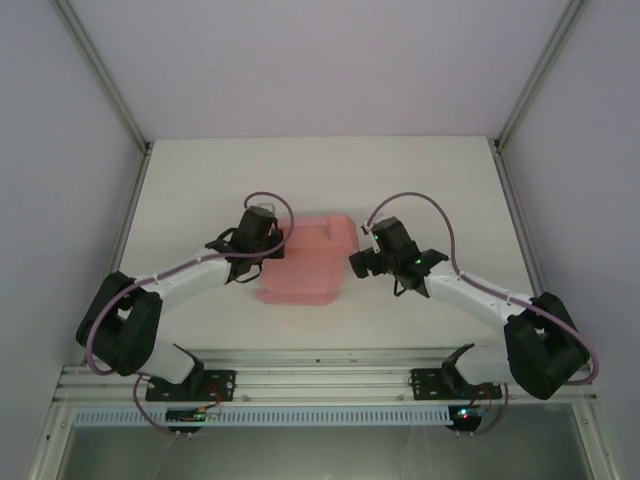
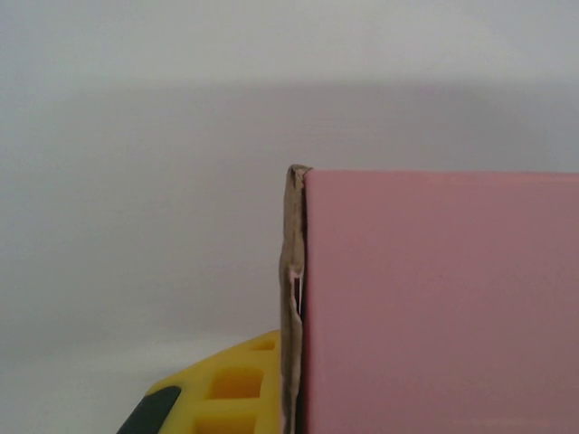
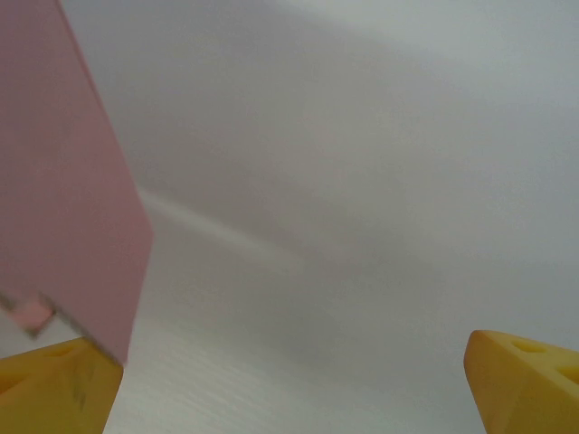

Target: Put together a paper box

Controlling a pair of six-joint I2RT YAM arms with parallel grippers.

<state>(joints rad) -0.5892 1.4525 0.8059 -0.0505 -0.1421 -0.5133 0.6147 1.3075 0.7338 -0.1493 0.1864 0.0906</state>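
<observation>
The paper box (image 1: pixel 310 265) is a salmon-pink sheet lying mid-table, partly folded. My left gripper (image 1: pixel 272 243) is at its left edge and shut on it. In the left wrist view the box's pink panel (image 2: pixel 434 298) stands upright with its brownish cut edge at the jaw line of my left gripper (image 2: pixel 294 398); one yellow finger (image 2: pixel 226 389) presses from the left, and the other is hidden behind the panel. My right gripper (image 1: pixel 358 262) is open at the box's right edge. In the right wrist view, a pink flap (image 3: pixel 63 199) hangs just over the left fingertip (image 3: pixel 54 389) of my right gripper (image 3: pixel 289 389), with nothing between the fingers.
The white table (image 1: pixel 420 180) is bounded by pale walls and metal corner posts (image 1: pixel 110 90). A rail (image 1: pixel 320 380) with both arm bases runs along the near edge.
</observation>
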